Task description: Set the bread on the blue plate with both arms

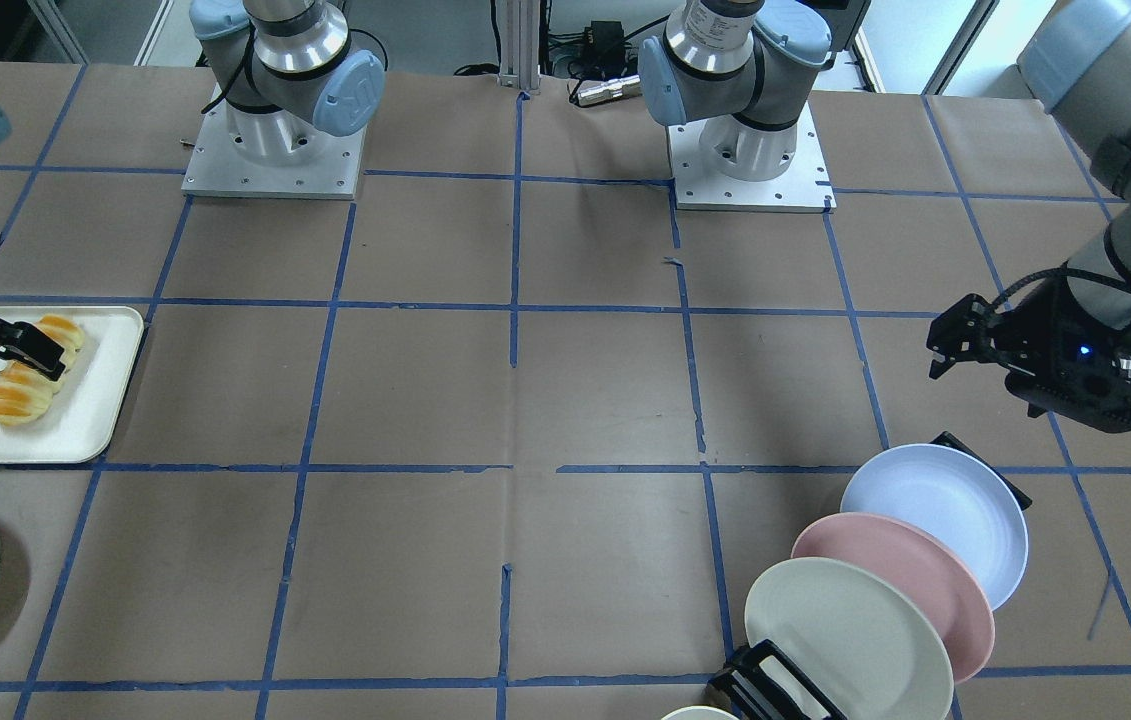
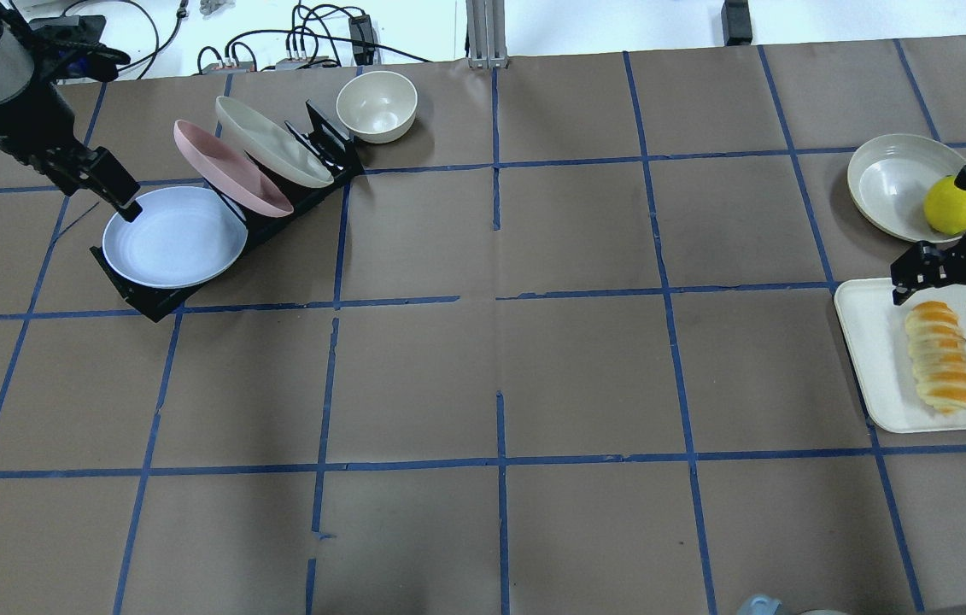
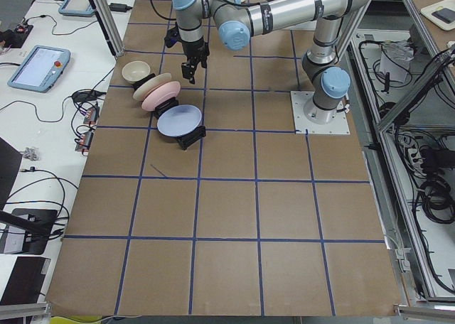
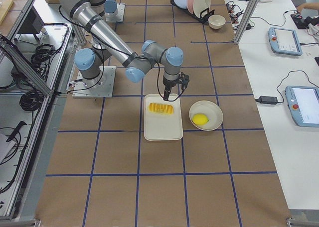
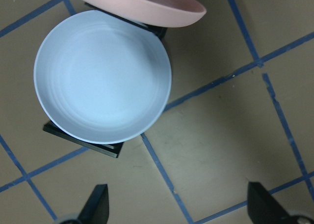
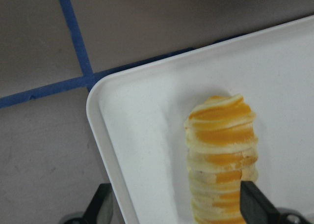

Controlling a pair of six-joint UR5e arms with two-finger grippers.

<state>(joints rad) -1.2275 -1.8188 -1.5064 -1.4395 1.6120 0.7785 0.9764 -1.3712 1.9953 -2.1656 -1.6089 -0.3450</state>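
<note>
The bread (image 2: 939, 354), a ridged pale yellow roll with orange glaze, lies on a white tray (image 2: 871, 359) at the table's right end. My right gripper (image 2: 948, 290) is open and hovers over the bread's far end; in the right wrist view its fingers straddle the bread (image 6: 223, 150) without touching it. The blue plate (image 2: 175, 237) leans in the nearest slot of a black rack (image 2: 154, 301) at the left. My left gripper (image 2: 107, 192) is open and empty, above the plate's left edge. In the left wrist view the plate (image 5: 103, 76) lies ahead of the fingers.
A pink plate (image 2: 231, 166) and a cream-white plate (image 2: 273, 141) stand in the same rack behind the blue one. A cream bowl (image 2: 377, 105) sits beyond the rack. A cream bowl (image 2: 888, 184) holding a lemon (image 2: 951, 205) sits just beyond the tray.
</note>
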